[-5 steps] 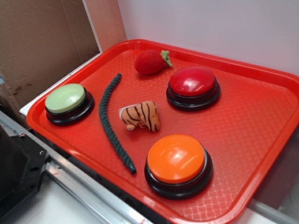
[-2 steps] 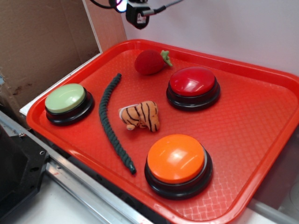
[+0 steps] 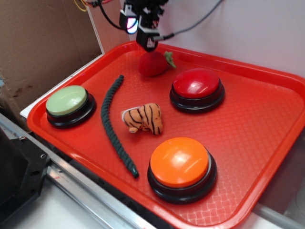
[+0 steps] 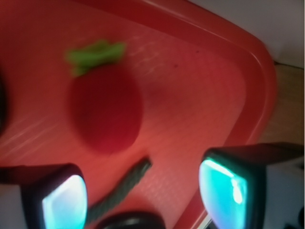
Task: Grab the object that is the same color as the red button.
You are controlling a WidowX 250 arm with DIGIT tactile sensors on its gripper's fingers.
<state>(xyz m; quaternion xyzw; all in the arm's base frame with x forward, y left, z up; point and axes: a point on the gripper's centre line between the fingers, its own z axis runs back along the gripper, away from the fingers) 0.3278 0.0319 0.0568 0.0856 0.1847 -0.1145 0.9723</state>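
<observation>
Strawberry, a small fuzzy red plush with a green leafy top, lies at the far end of a red tray, close to the back rim and just beside the red button, a glossy dark-red dome on a black base. The gripper hangs directly above the plush, its tip just over the toy's upper edge in the exterior view; whether it touches cannot be told. From the wrist camera the two fingers stand wide apart with nothing between them, their pads glowing pale blue-green, and the strawberry appears blurred ahead of them, nearer the left finger, leaves pointing away.

A plush tiger with orange and black stripes lies near the middle of the tray. A dark green braided rope runs in a long curve to its left, one end showing between the fingers in the wrist view. A pale green button sits near the tray's left edge, an orange button at the front. Brown cardboard stands behind the tray on the left.
</observation>
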